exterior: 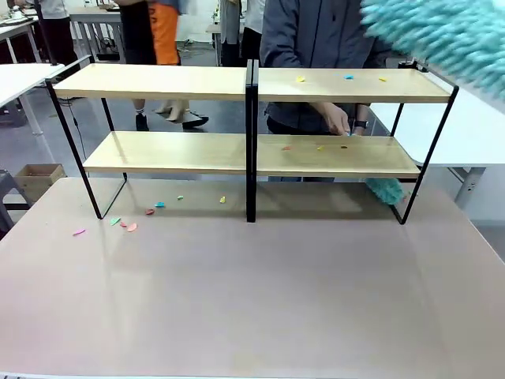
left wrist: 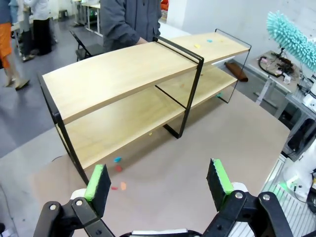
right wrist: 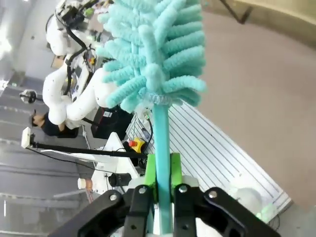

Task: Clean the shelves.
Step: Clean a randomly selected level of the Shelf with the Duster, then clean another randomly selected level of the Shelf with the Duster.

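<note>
Clamping teal duster [right wrist: 153, 54] by handle in right gripper [right wrist: 163, 167], fluffy head up high over right end of shelves [exterior: 158, 82]. Holding left gripper [left wrist: 159, 178] spread wide, nothing between pads, off shelves' left front corner. Shelves standing along back edge of beige tabletop [exterior: 252, 300]. Coloured paper scraps [exterior: 347, 77] on shelves' right-half boards, more on tabletop before shelves' left half. Person's hand [exterior: 338, 120] behind shelves, right half, between boards.
</note>
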Robot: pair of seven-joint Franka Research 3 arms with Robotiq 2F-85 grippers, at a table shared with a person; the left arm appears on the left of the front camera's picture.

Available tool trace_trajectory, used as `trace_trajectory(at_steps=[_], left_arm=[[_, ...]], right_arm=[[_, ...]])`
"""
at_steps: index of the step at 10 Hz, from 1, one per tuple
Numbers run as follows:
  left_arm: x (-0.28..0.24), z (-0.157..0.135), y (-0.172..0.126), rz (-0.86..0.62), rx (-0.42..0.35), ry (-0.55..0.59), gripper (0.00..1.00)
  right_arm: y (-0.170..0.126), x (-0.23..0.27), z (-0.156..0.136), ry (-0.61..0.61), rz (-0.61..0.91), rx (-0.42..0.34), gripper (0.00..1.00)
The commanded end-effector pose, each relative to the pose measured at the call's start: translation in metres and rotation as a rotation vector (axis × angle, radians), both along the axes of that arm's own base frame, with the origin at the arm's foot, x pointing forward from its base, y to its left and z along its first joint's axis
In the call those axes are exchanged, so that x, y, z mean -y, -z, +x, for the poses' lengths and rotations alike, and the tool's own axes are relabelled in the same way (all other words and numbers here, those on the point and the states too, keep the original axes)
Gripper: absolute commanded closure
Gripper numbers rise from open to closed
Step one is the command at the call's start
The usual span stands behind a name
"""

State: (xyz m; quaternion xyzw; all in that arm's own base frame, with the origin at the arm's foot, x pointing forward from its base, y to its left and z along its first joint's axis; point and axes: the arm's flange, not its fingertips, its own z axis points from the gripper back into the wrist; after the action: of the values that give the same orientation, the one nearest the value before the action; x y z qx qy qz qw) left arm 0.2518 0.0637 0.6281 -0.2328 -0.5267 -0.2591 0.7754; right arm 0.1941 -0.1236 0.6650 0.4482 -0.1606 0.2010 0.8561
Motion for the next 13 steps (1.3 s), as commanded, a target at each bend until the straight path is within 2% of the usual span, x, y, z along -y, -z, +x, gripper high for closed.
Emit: trace_trajectory(at_steps=[1, 3, 4, 5, 13], left_arm=[[0.003, -0.002, 0.006, 0.003, -0.007, -0.015, 0.0], [0.003, -0.002, 0.006, 0.003, -0.007, -0.015, 0.0], [0.003, -0.002, 0.006, 0.003, -0.007, -0.015, 0.0], [0.003, -0.002, 0.006, 0.003, -0.007, -0.015, 0.0], [0.003, -0.002, 0.006, 0.003, -0.007, -0.015, 0.0]], right_arm=[[0.004, 0.043, 0.0, 0.04, -0.022, -0.051, 0.87], [0.016, 0.084, -0.02, 0.183, 0.097, 0.061, 0.87], [0.026, 0.088, -0.024, 0.244, 0.127, 0.1, 0.87], [0.011, 0.075, -0.02, 0.141, 0.039, -0.022, 0.87], [0.011, 0.075, -0.02, 0.141, 0.039, -0.022, 0.87]])
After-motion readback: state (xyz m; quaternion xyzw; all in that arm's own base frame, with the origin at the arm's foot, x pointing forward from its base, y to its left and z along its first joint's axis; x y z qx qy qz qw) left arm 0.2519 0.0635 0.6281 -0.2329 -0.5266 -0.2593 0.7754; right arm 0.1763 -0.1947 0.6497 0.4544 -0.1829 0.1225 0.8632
